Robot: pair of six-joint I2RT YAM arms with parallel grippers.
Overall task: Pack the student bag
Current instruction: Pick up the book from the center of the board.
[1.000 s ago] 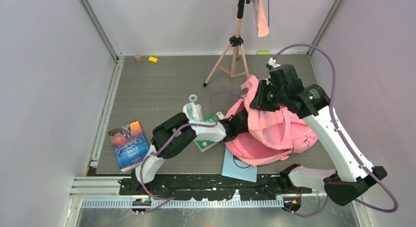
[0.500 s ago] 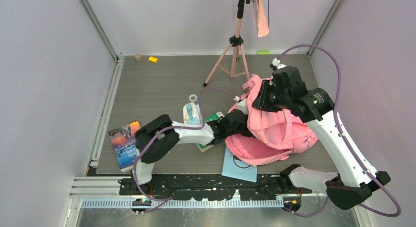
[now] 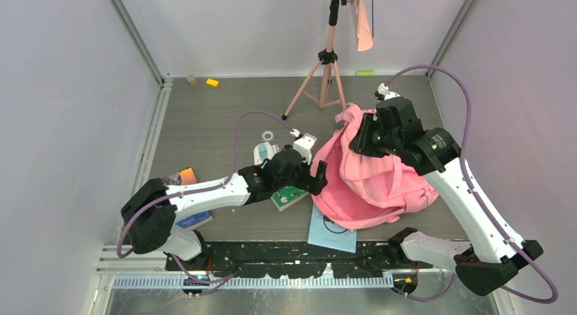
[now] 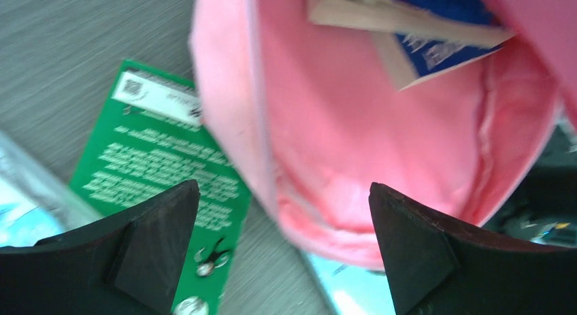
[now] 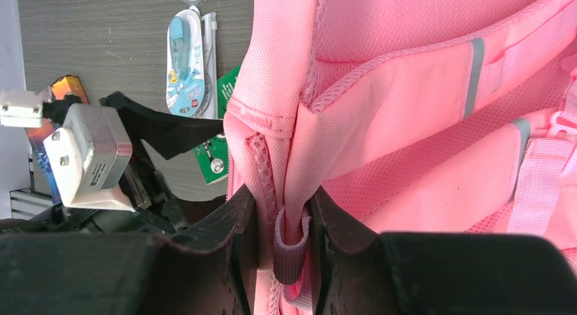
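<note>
The pink backpack sits right of centre on the table, mouth propped wide, and the right gripper has its fingers pressed together on a fold of fabric and a grey loop at the rim — that is what holds the opening up. The left gripper hovers just at the mouth with its fingers spread wide and nothing between them. Look inside through the left wrist view: a book with a blue cover lies deep in the bag, so at least one item counts as packed.

Plenty is left outside, though. A green book lies just beside the bag's edge, right under the left gripper. A blue-and-white packet and a small white ring lie a little further back, a colourful book is half hidden under the left arm, and a pale blue booklet pokes out from under the bag's near side.

My read — early going, with most of the loading still ahead.
</note>
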